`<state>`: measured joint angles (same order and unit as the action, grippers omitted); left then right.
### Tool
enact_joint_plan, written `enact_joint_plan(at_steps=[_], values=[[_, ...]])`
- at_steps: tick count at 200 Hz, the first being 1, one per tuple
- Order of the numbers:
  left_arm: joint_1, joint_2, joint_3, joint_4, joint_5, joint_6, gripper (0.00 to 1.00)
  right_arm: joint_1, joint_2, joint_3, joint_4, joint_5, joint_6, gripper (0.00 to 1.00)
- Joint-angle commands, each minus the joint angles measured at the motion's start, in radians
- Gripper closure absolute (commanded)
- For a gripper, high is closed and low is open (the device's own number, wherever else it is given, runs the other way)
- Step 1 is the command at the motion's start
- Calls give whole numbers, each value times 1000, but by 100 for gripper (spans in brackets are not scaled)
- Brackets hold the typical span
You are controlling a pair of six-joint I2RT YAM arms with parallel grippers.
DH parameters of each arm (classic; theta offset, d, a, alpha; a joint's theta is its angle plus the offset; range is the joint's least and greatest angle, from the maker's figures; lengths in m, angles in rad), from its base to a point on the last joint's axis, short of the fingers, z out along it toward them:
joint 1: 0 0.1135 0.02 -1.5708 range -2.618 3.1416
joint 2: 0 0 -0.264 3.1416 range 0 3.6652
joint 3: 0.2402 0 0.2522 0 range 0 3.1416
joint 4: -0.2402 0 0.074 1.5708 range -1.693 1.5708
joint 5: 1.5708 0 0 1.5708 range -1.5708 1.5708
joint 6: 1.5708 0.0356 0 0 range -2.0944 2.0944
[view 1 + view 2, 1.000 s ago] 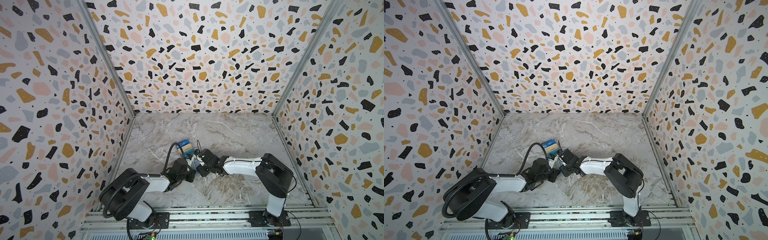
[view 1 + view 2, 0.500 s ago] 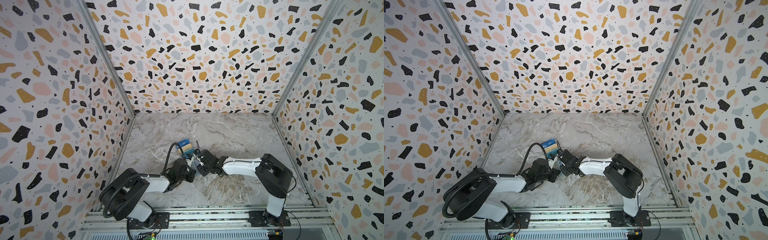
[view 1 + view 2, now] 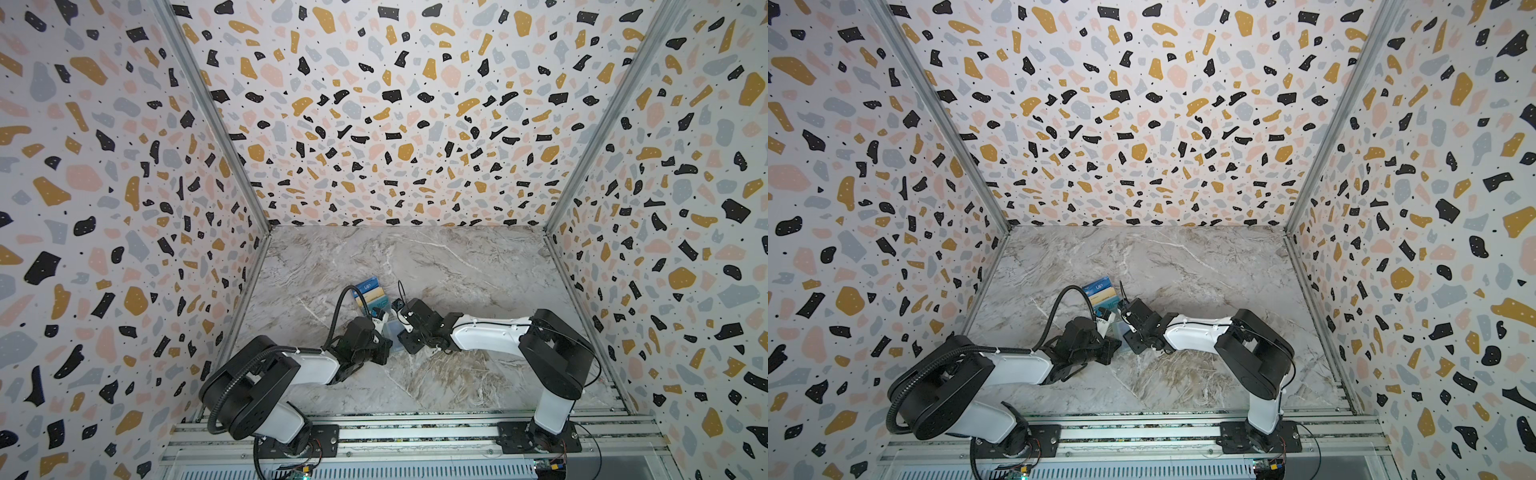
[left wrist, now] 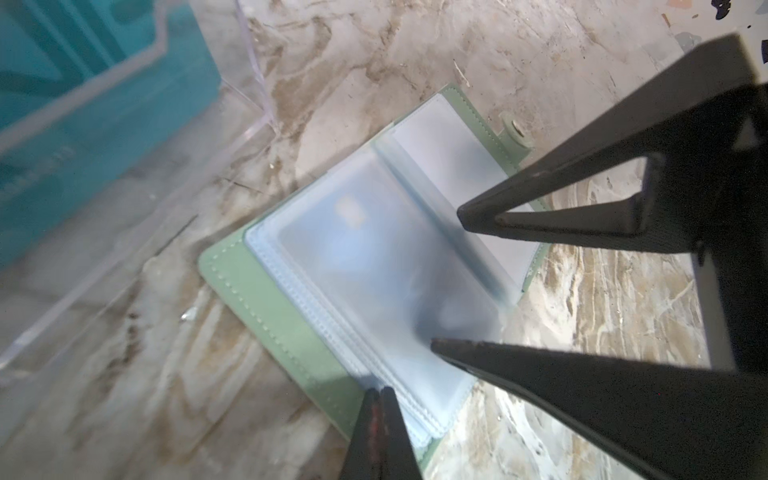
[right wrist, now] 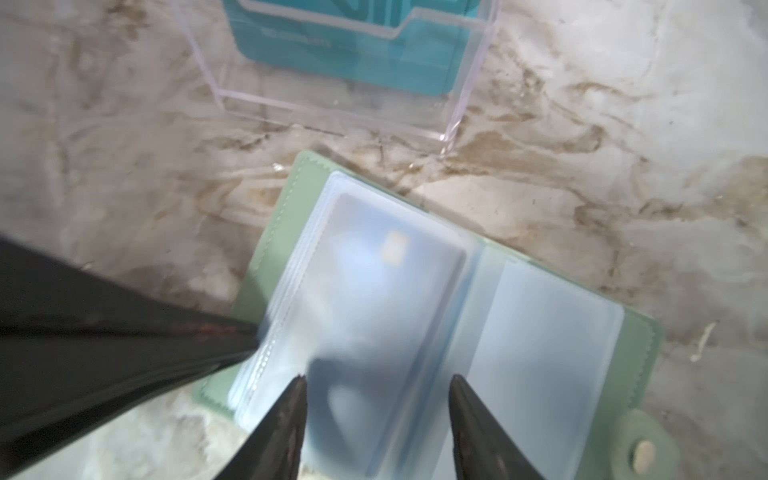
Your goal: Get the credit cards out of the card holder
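One credit card point(image 5: 386, 291) sits in a frosted sleeve point(image 5: 332, 189) of the card holder point(image 5: 266, 266), open flat on the marble table point(image 5: 124, 166), long axis pointing toward the right gripper point(image 5: 376, 378), whose jaws stand apart astride its near end; the left gripper point(image 4: 380, 390), closed, touches the sleeve edge.

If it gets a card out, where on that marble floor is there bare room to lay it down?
Bare marble table lies behind the clear stand up to the back wall, along the right wall, and in front along the metal rail. Crowded: the spot where the stand, the open card holder, the left pincer and the right pincer meet.
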<state>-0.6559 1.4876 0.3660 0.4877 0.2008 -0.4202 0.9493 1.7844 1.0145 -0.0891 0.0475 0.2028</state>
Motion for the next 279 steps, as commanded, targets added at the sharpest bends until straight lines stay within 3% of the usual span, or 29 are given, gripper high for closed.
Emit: enact_joint_plan(at_steps=[1, 199, 279], values=[[-4, 30, -29, -47, -8, -2, 100, 1, -46, -11, 32, -64, -24, 43], [-4, 27, -42, -60, -19, 7, 100, 55, 44, -20, 25, 5, -73, 41], [-2, 82, -85, 44, 66, -3, 100, 54, 25, -56, 62, -16, -63, 39]])
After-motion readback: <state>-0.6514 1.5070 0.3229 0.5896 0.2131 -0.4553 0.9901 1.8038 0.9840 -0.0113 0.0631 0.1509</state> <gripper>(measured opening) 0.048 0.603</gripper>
